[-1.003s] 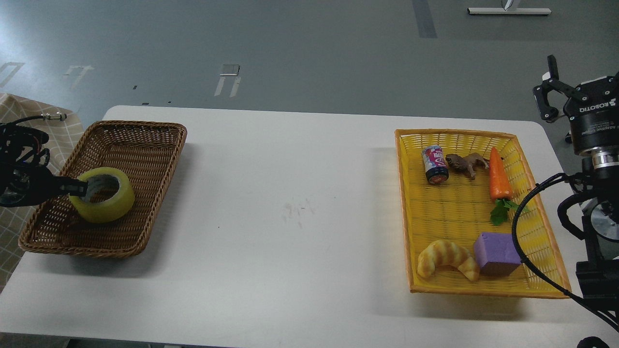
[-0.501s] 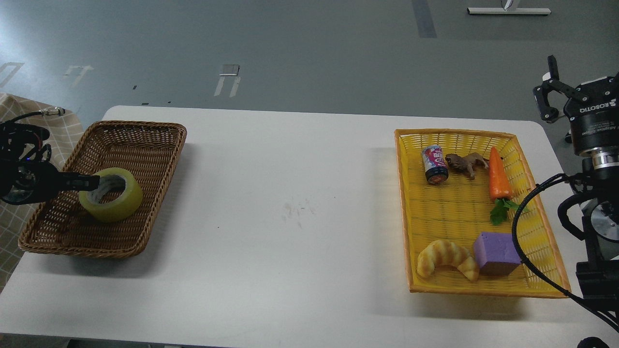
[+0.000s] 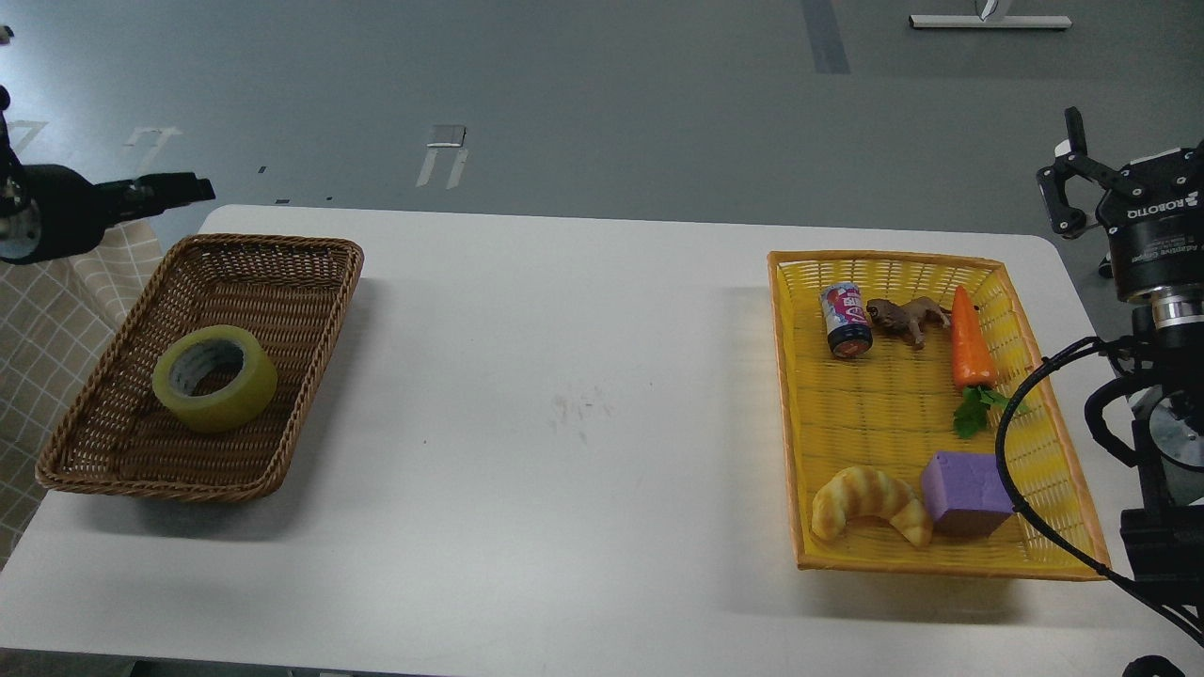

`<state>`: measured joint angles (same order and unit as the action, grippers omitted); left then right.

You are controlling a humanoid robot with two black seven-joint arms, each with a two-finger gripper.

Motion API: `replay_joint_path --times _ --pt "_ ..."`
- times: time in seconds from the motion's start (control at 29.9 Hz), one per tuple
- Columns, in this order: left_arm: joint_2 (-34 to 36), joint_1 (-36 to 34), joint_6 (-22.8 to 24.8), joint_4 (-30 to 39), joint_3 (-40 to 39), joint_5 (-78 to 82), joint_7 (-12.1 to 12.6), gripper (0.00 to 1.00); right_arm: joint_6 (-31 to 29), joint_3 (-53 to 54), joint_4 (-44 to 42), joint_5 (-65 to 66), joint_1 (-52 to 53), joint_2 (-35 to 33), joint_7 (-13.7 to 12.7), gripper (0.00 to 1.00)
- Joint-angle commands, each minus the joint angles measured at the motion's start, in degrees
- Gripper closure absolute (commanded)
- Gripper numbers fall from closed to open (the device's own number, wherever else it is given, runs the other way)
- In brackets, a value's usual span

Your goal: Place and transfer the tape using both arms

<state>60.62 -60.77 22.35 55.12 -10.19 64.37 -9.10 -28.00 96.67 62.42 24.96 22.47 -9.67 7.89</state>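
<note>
The tape (image 3: 214,378), a thick yellow roll with a grey-white core, lies flat in the brown wicker basket (image 3: 282,273) at the table's left, with nothing touching it. My left gripper (image 3: 179,188) hangs high over the basket's far left corner, well clear of the tape. It is seen side-on as one dark bar, so its fingers cannot be told apart. My right gripper (image 3: 1063,169), lettered ROBOTIQ, is off the table's far right corner, with its fingers spread and nothing between them.
A yellow basket (image 3: 790,395) at the right holds a small can (image 3: 847,320), a brown toy animal (image 3: 908,318), a carrot (image 3: 969,343), a croissant (image 3: 870,503) and a purple block (image 3: 964,491). White table (image 3: 564,404) lies between the baskets. A checked cloth (image 3: 56,301) lies at the left edge.
My left gripper let go of the tape's rim and rose up and back out of the brown basket. The tape now rests flat in the basket. The right arm has not moved.
</note>
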Motion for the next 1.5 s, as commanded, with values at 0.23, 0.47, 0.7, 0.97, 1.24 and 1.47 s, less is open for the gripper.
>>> replay_joint_path --times 0.23,0.47,0.7,0.97,1.24,1.47 --pt "-7.3 -3.6 -0.2 -0.1 -14.4 -32.9 -0.5 0.02 0.0 -0.7 0.2 0.2 1.2 -1.1 -0.2 0.00" --pt "-13.9 -3.2 1.3 0.5 -23.2 -46.1 -1.6 0.02 0.0 -1.3 0.5 0.2 3.1 -4.1 -0.4 0.00" --pt "-21.2 0.0 5.6 0.8 -30.2 -52.3 -3.2 0.02 0.0 -1.5 -0.1 0.3 7.4 -4.2 -0.7 0.00" --pt "-28.6 7.6 5.6 3.2 -41.9 -52.7 -2.9 0.02 0.0 -5.9 -4.1 1.2 13.5 -4.2 -0.9 0.00" --pt "-30.7 14.0 5.6 6.7 -45.7 -52.7 -2.8 0.02 0.0 -11.1 -10.0 1.1 18.0 -4.0 -0.9 0.00" --pt "-30.7 18.5 5.6 7.0 -47.4 -52.7 -2.9 0.02 0.0 -14.2 -10.7 1.1 18.7 -4.0 -0.9 0.00"
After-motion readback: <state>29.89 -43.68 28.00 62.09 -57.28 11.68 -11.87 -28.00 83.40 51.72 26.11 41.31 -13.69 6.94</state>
